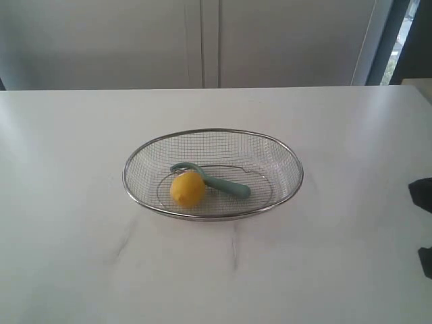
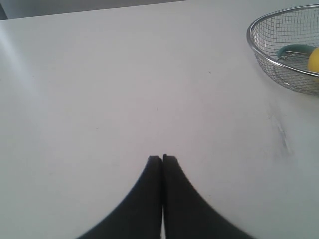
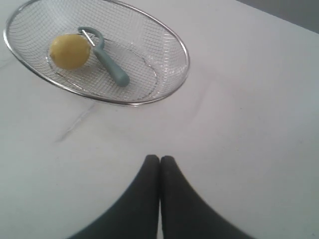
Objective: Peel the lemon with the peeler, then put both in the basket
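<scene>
The wire mesh basket (image 1: pixel 138 164) stands in the middle of the white table. Inside it lies the yellow lemon (image 1: pixel 187 189), and the teal-handled peeler (image 1: pixel 229 185) rests right beside it, its blade head curving behind the fruit. From the right wrist view the basket (image 3: pixel 175 40), lemon (image 3: pixel 69 51) and peeler (image 3: pixel 112 67) all show, well away from my right gripper (image 3: pixel 160 158), which is shut and empty over bare table. My left gripper (image 2: pixel 162 158) is also shut on nothing, with the basket (image 2: pixel 256 50), a bit of lemon (image 2: pixel 314 60) and peeler (image 2: pixel 294 49) far off.
Pale cabinet doors (image 1: pixel 202 40) run along behind the table's far edge. A dark part of the right arm (image 1: pixel 422 196) shows at the right border of the exterior view. Faint grey veins (image 1: pixel 125 239) mark the tabletop in front of the basket.
</scene>
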`<state>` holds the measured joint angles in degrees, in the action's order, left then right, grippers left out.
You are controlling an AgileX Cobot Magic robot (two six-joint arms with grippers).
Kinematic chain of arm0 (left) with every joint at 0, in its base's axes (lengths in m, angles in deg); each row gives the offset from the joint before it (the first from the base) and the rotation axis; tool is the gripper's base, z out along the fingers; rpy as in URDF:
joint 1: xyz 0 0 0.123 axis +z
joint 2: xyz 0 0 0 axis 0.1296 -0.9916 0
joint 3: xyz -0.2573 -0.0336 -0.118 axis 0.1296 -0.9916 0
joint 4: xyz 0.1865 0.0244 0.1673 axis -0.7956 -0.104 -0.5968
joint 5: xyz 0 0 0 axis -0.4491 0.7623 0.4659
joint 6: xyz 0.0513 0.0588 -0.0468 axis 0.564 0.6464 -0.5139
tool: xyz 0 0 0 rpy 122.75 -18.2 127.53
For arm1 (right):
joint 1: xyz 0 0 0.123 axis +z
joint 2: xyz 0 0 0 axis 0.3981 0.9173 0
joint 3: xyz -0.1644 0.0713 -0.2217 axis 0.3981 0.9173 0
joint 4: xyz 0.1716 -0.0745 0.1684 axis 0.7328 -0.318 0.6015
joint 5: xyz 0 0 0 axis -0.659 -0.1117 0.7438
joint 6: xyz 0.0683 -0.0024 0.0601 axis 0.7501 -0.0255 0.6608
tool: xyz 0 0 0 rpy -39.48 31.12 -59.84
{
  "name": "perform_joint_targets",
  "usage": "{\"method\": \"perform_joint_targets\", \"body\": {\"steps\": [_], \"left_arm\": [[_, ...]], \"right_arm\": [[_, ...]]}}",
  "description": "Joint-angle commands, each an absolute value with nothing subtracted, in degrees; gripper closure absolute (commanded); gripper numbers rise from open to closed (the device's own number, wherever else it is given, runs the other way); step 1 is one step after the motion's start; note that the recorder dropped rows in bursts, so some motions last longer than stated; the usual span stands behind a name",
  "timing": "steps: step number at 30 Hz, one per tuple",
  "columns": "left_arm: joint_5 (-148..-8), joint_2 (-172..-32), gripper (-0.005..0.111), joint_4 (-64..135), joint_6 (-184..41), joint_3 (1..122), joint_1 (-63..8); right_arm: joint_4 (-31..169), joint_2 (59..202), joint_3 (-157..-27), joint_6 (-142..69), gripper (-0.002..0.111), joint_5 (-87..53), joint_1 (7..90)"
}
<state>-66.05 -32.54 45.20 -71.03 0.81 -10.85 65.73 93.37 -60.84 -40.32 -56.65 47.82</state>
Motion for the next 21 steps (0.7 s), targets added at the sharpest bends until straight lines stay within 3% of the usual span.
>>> {"method": "perform_joint_targets", "body": {"steps": [1,12,21], "left_arm": [[-65.8,-32.2,0.107,45.8,-70.9,0.6,-10.8],[-65.8,-32.2,0.107,45.8,-70.9,0.6,-10.8],[-65.8,-32.2,0.107,45.8,-70.9,0.6,-10.8]], "right_arm": [[65.7,85.9,-55.6,-40.1,0.108,-55.9,42.4],[65.7,70.4,-48.5,-40.1,0.108,-52.0,25.6],[65.7,63.7,-44.0,-40.1,0.108,-47.5,24.5]]}}
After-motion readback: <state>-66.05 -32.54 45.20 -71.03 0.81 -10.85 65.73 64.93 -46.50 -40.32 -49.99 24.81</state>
